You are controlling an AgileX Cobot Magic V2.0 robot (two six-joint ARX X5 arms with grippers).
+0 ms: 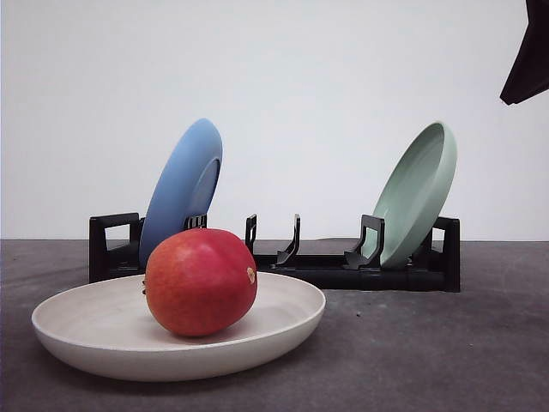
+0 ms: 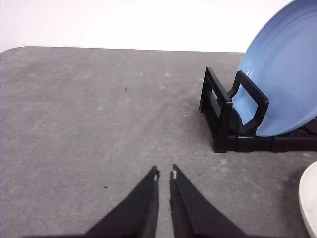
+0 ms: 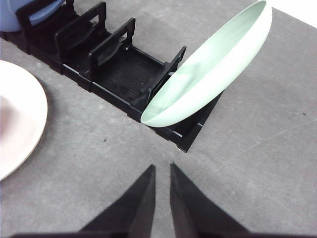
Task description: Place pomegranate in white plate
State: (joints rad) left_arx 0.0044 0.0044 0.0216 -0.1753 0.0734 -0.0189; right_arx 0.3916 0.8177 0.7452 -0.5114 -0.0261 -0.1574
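I see the pomegranate (image 1: 201,281) resting in the white plate (image 1: 103,330); my left tool (image 2: 165,174) and right tool (image 3: 162,167) both sit narrow, holding nothing.

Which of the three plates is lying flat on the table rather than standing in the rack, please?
The white plate, holding the pomegranate. The blue plate and pale green plate lean on edge in the black rack.

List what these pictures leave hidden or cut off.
- Front view: the round red pomegranate hides the lower edge of the tilted blue plate and part of the black slotted rack.
- Left wrist view: the frame edge cuts off nearly all of the cream-white shallow plate.
- Right wrist view: the pale green plate covers the rack's end slot.
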